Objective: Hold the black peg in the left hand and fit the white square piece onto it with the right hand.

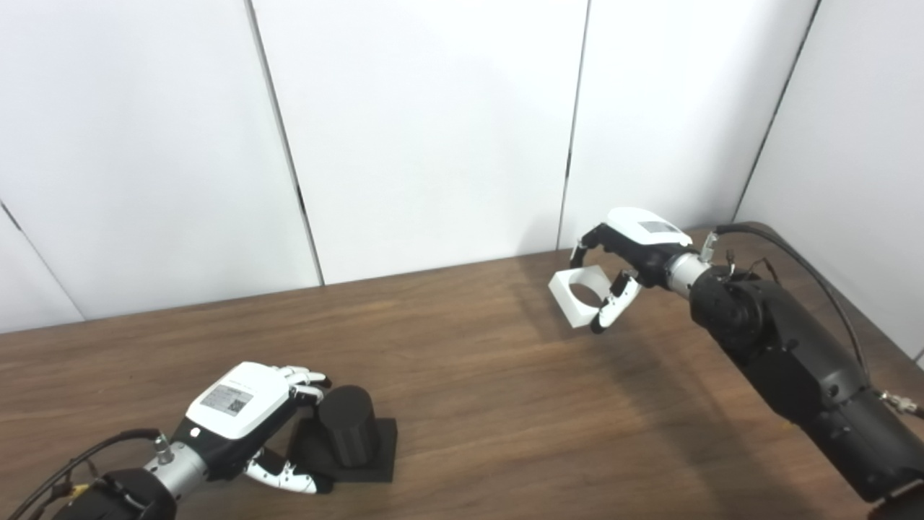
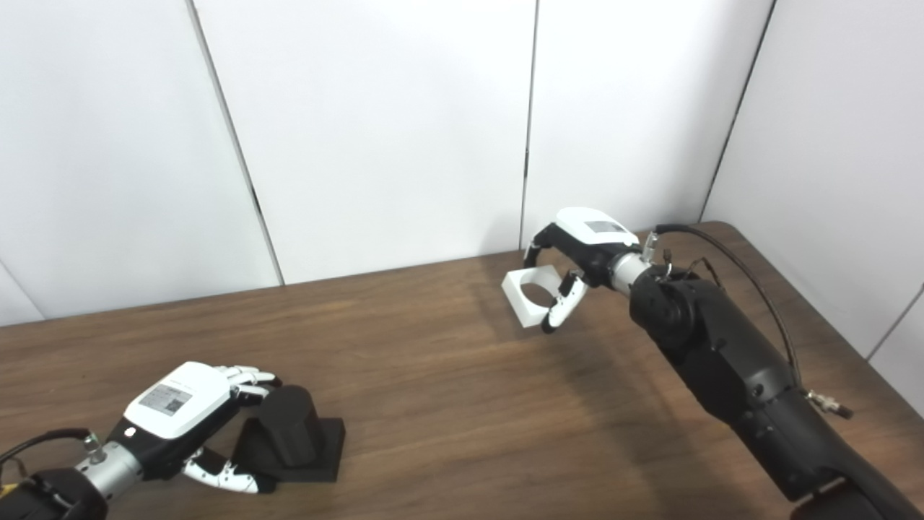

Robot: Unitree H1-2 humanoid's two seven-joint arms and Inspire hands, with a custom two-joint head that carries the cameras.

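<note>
Left hand (image 1: 242, 419) sits low at the near left of the table (image 1: 491, 375), palm side turned toward the black peg (image 1: 349, 425), white back plate with a printed label facing up. Its fingers (image 1: 307, 377) reach to the left side of the peg near its top and the thumb reaches along the near side at the base; contact looks likely, but whether the grasp is firm cannot be told from these views. The peg is a short, thick black cylinder standing upright on a flat black square base, and the base lies flat on the wood. Right hand (image 1: 628, 263) is at the far right of the table, near the back wall, wrist coming in from the right on the black forearm (image 1: 787, 361). It is closed on the white square piece (image 1: 581, 295): fingers over the far upper edge, thumb pressed against the near right edge. The piece is a white square block with a large round hole through its middle, tilted so the hole faces up and toward the cameras. It appears held clear of the table, a soft shadow lying beneath it. Piece and peg are well apart, on opposite sides of the table. White wall panels (image 2: 375, 130) stand behind.
</note>
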